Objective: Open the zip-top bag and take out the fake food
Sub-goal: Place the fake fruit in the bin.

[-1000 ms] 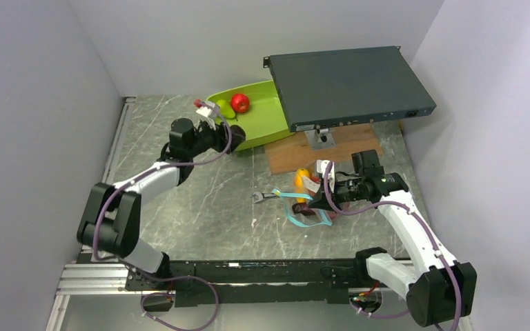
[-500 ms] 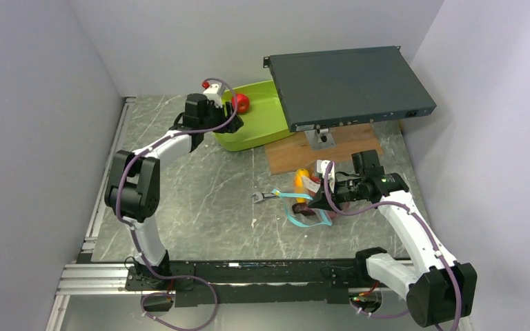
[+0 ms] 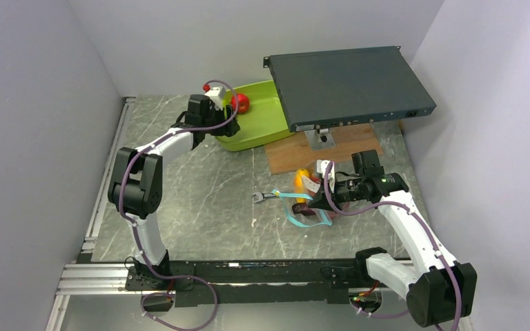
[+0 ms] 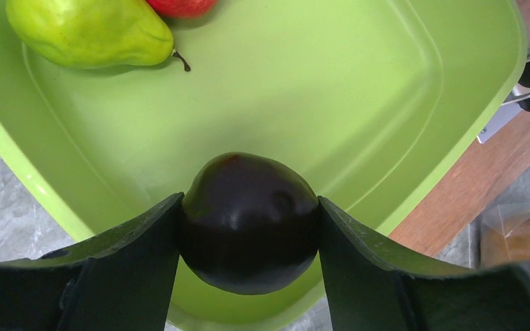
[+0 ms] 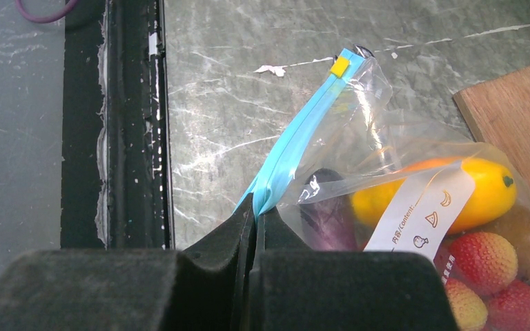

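- Toward eleven o'clock on the table (image 3: 200, 196), the left gripper (image 4: 248, 231) pinches the dark plum (image 4: 248, 207) between both fingers, over the near edge of the lime-green tray (image 4: 359, 89).
- From the plum, the pear (image 4: 90, 31) lies at ten o'clock and the apple (image 4: 183, 5) at twelve, both already in the tray.
- Let go this close to the rim, the round, glossy plum could clip the edge and roll out onto the table. Carrying it farther toward twelve o'clock first looks safer.
- At four o'clock on the table the zip-top bag (image 5: 379, 117) lies just beside the wrench (image 3: 266, 197), with the mango (image 5: 483, 189), eggplant (image 5: 328, 217) and lychees (image 5: 486, 265) inside it.
- The right gripper (image 5: 255, 221) is pressed together on one end of the bag's blue zip strip (image 5: 303, 138).
- That hold is narrow and on thin plastic. A tug could slide the strip free, letting the mouth sag closed, or drag the whole bag and spill fruit onto the table.
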Motion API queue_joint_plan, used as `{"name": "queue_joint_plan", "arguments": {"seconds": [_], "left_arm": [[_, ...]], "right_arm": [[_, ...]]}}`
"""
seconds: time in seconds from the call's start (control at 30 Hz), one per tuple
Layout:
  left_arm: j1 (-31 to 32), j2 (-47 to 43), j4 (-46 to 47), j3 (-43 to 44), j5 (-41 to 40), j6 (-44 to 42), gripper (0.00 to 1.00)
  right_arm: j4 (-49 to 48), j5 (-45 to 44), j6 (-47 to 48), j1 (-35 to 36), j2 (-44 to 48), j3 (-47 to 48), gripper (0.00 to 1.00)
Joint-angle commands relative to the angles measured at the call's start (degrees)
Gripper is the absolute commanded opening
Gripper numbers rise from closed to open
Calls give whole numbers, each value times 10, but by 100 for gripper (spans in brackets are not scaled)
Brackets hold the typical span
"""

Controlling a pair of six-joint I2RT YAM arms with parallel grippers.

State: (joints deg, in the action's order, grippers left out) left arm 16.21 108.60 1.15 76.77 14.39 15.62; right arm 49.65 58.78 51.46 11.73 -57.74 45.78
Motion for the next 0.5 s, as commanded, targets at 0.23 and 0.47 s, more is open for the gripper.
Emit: {"name": "queue_joint_plan", "arguments": {"seconds": [0.23,0.47], "left_arm": [[3,-78,41,-24,-14,-26,80],[3,-157,98,-93,-47,-39,84]], "right_arm": [[-3,13,14,3,6,6,0],[-3,11,14,1,6,7,0]]}}
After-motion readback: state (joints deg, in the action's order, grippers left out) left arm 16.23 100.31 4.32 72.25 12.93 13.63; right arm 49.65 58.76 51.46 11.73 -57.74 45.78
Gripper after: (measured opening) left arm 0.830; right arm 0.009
